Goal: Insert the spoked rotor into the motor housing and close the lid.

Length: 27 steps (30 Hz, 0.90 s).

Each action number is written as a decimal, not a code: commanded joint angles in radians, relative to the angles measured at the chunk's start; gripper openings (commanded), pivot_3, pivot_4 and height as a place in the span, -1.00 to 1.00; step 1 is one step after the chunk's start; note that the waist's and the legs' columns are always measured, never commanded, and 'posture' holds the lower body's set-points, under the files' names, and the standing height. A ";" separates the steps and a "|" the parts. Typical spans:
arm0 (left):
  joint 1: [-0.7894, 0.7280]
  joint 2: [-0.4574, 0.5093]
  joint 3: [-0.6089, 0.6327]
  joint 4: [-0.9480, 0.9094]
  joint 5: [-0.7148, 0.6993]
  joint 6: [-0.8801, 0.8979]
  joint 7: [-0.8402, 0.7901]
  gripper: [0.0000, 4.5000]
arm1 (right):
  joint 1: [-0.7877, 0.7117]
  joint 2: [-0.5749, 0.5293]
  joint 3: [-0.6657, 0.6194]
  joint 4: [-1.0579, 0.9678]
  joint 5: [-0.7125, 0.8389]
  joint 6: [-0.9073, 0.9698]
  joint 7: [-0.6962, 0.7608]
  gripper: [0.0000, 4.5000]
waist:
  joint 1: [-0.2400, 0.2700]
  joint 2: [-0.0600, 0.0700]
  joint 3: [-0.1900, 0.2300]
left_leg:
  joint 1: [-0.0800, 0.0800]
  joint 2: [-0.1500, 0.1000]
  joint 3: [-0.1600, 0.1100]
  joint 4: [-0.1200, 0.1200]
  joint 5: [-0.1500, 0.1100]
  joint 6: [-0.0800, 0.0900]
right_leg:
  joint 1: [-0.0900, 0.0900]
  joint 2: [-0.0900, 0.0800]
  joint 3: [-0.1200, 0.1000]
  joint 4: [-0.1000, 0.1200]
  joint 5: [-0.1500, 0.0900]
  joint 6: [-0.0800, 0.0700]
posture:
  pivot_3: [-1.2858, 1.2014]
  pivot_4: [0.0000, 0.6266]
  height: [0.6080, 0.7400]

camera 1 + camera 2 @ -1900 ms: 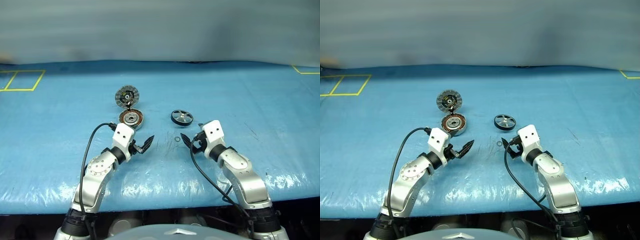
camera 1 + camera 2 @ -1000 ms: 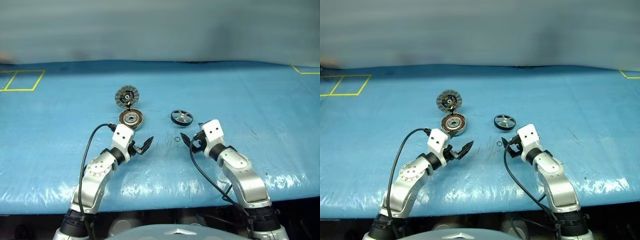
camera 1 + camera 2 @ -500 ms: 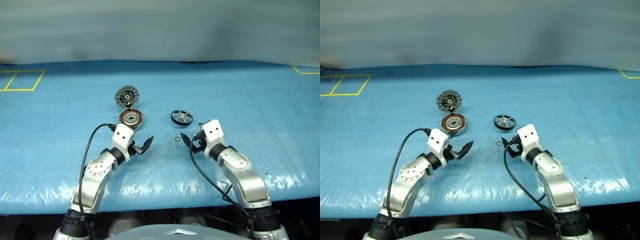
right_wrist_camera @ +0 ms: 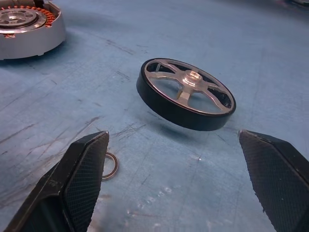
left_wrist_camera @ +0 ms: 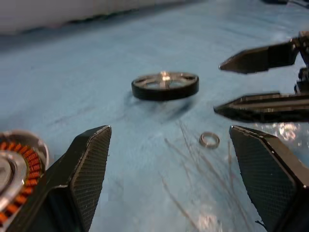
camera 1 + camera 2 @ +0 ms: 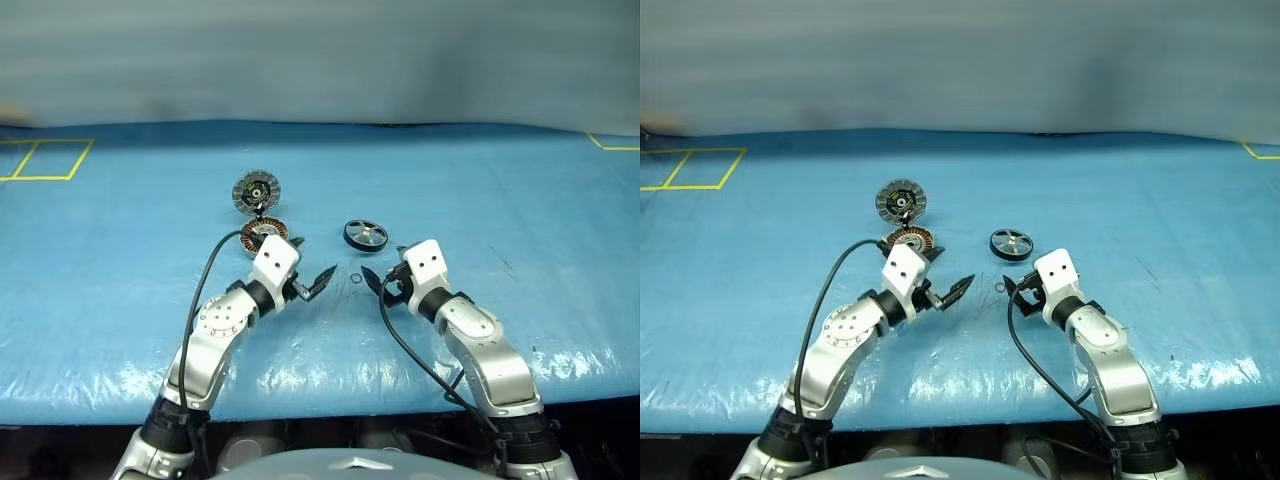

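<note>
Spoked rotor (image 6: 365, 235): rests tilted on the blue table (image 6: 520, 200), alone, to the right of the housing and just beyond the right hand; black rim and silver spokes are plain in the right wrist view, where it sits between the two fingers' lines of sight but well ahead of them.
Motor housing (image 6: 910, 240): on the table directly beyond the left hand's white wrist block, which covers its near edge in the head views; copper windings show around a silver hub. The left wrist view catches a cut-off slice of it at the frame's edge behind one finger; the right wrist view shows its side wall, cropped at the corner.
Lid (image 6: 256, 190): swung open, on the far side of the housing, ribbed face with dark centre turned toward the camera; the hinge joining it to the housing is too small to make out.
Small metal ring (image 5: 209, 139): flat on the table between the two hands, nearer than the rotor.
Left hand (image 6: 309, 284): above the table just right of the housing, fingers spread wide, holding nothing; its tips point toward the right hand.
Right hand (image 6: 379, 281): low over the table just this side of the rotor, fingers spread wide, empty; the tips are partly masked by its own wrist block in the head views.
Table surface: scuffed with fine scratches around the ring.
</note>
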<state>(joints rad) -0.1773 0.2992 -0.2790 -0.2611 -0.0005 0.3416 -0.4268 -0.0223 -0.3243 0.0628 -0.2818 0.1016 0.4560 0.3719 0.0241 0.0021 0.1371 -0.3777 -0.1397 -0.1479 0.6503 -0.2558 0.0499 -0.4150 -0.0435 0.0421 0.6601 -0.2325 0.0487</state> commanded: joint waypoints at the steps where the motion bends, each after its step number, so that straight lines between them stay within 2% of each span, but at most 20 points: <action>1: -0.044 0.096 -0.020 0.039 0.116 -0.024 -0.018 0.84 | -0.009 -0.003 -0.011 -0.028 0.001 -0.025 -0.001 1.00 | -0.008 0.000 0.000 | 0.000 0.000 0.000 -0.001 0.000 0.000 | 0.000 0.000 0.000 0.000 0.000 0.000 | 0.03 -0.52 1.00; 7: -0.150 0.350 -0.075 0.074 0.243 -0.087 -0.199 0.84 | -0.016 0.006 -0.006 -0.018 -0.001 -0.033 -0.003 1.00 | -0.008 0.000 0.000 | 0.000 0.000 0.000 -0.003 0.002 0.002 | -0.002 0.000 0.000 -0.001 0.001 -0.002 | 0.03 -0.52 1.00; 12: -0.245 0.471 -0.090 0.087 0.305 -0.142 -0.324 0.84 | -0.010 0.013 -0.004 -0.014 0.000 -0.040 -0.002 1.00 | -0.007 0.000 0.001 | 0.000 0.000 0.000 -0.003 0.001 0.003 | -0.002 0.000 0.000 -0.001 0.001 -0.002 | 0.03 -0.52 1.00; 18: -0.379 0.533 -0.185 0.169 0.430 -0.215 -0.482 0.84 | -0.023 0.006 -0.002 -0.010 0.002 -0.031 0.012 1.00 | -0.009 0.000 0.001 | 0.000 0.000 0.000 -0.004 0.001 0.003 | -0.002 0.000 0.000 -0.001 0.001 -0.002 | 0.03 -0.52 1.00; 27: -0.544 0.525 -0.294 0.347 0.616 -0.356 -0.599 0.84 | -0.035 -0.032 -0.008 -0.026 0.006 0.000 0.040 1.00 | -0.012 -0.001 0.002 | -0.001 -0.001 0.000 -0.003 0.002 0.006 | -0.003 0.000 0.001 -0.001 0.001 -0.002 | 0.03 -0.52 1.00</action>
<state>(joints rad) -0.6950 0.8262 -0.5688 0.0758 0.5886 0.0090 -1.0149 -0.0467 -0.3511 0.0672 -0.2749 0.0988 0.4531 0.4065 0.0124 0.0013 0.1387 -0.3783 -0.1402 -0.1480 0.6471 -0.2540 0.0555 -0.4181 -0.0433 0.0426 0.6594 -0.2316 0.0466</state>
